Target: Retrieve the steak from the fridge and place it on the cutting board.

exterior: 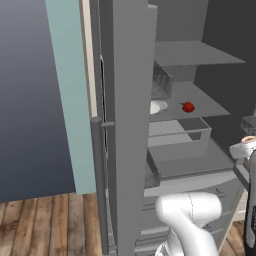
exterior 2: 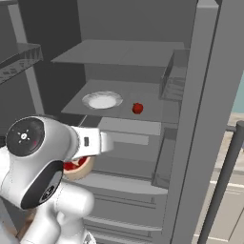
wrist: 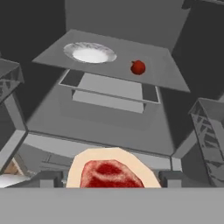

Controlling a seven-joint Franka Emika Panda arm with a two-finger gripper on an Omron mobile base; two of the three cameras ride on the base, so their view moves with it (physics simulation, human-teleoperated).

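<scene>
The grey fridge [exterior: 125,100] stands open, its shelves and drawers facing me. My gripper [wrist: 109,178] is shut on the steak [wrist: 111,173], a red slab with a pale fat rim, just outside the front edge of a lower fridge shelf [wrist: 109,122]. From the right base view the steak [exterior 2: 76,167] peeks out under my white forearm, off the shelf. In the left base view the steak [exterior: 248,141] shows at the far right edge. The cutting board is out of view.
A white plate [wrist: 89,53] and a small glossy red ball [wrist: 138,67] lie on the middle shelf above an open drawer [wrist: 109,94]. Wire door bins [wrist: 210,131] flank the opening. The door's bar handle [exterior: 98,175] stands over the wooden floor [exterior: 45,225].
</scene>
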